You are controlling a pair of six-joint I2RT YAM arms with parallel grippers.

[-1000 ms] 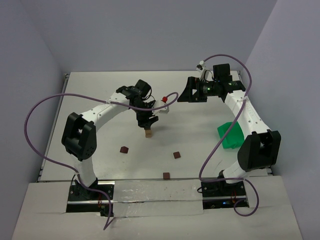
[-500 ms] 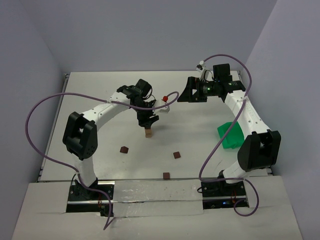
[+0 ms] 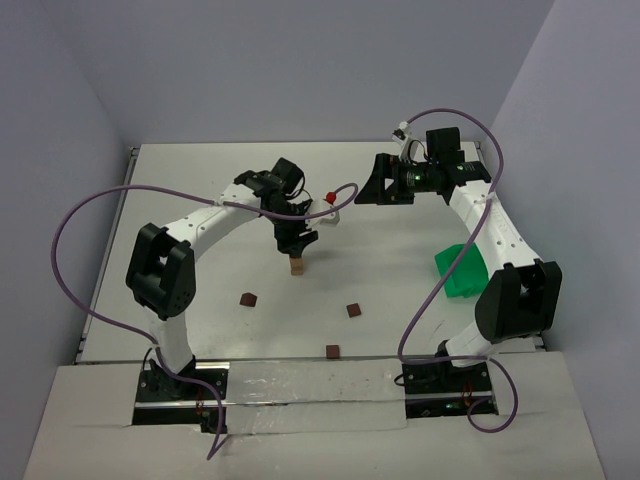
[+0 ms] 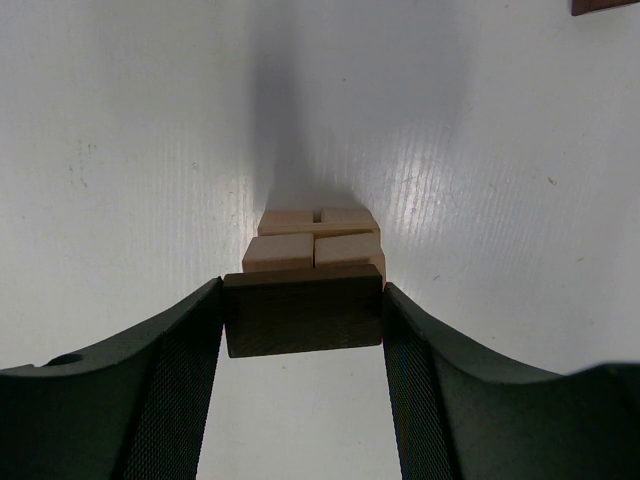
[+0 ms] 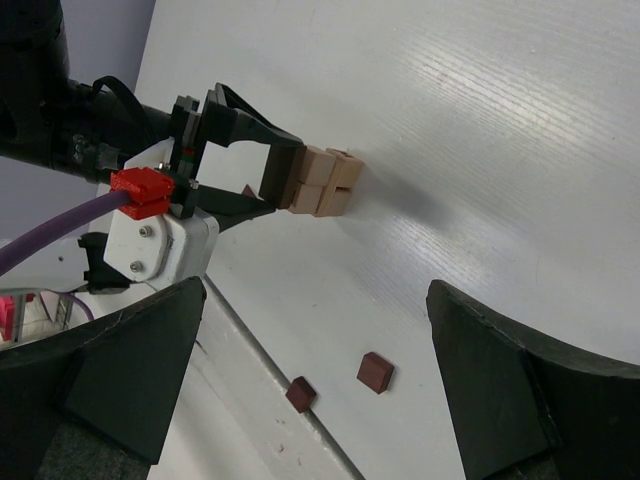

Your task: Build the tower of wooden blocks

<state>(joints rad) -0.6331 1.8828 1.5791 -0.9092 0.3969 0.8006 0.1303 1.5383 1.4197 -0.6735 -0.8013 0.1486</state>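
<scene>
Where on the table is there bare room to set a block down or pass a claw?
Widest bare patch: between the tower and the bin. Also the far-left corner behind the left arm. Crowded: at the tower, where the left claw holds a dark block at its top, and the near strip with three loose blocks.

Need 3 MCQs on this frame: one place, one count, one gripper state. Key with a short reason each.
1. Where is the dark block held in the left gripper?
A) over the tan stack
B) inside a cup
C) on a shelf

2. How many loose dark blocks lie on the table?
A) one
B) three
C) five

3. The right gripper is:
A) open, empty
B) shut on a tan block
C) shut on a pen

Key: 1A, the left wrist view shows it just above the stack's top; 2B, the top view shows three; 3A, its fingers stand wide apart with nothing between.
</scene>
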